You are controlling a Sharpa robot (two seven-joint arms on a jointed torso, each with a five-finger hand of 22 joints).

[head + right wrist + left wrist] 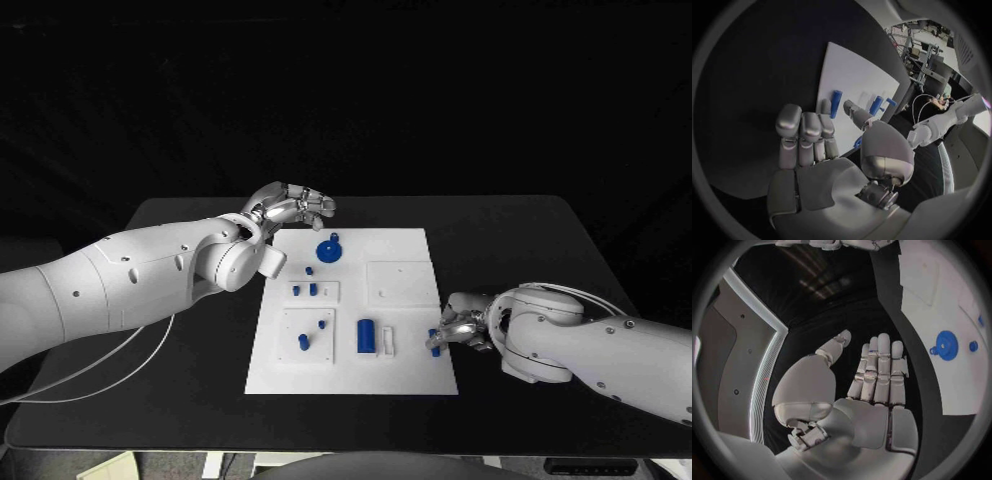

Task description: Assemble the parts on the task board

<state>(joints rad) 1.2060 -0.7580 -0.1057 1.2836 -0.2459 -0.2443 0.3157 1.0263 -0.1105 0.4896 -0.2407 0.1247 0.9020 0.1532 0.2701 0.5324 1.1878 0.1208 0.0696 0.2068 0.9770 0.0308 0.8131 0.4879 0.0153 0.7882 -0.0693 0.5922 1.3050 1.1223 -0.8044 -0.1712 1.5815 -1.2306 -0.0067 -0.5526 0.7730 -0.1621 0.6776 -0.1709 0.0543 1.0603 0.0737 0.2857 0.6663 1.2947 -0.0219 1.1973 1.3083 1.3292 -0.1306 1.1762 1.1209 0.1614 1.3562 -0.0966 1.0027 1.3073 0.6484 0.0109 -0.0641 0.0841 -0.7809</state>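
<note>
The white task board lies in the middle of the black table. On it are a blue round disc, small blue pegs and a longer blue cylinder. My left hand hovers over the table just off the board's far left corner. In the left wrist view its fingers are stretched out with nothing in them, and the disc lies beyond. My right hand is above the board's right edge with its fingers half curled. A small blue part is below its fingertips, not yet touched.
A raised white square plate sits on the board's right half, and a white bar lies beside the blue cylinder. A pale cable runs along the table under my left arm. Bare black tabletop flanks the board.
</note>
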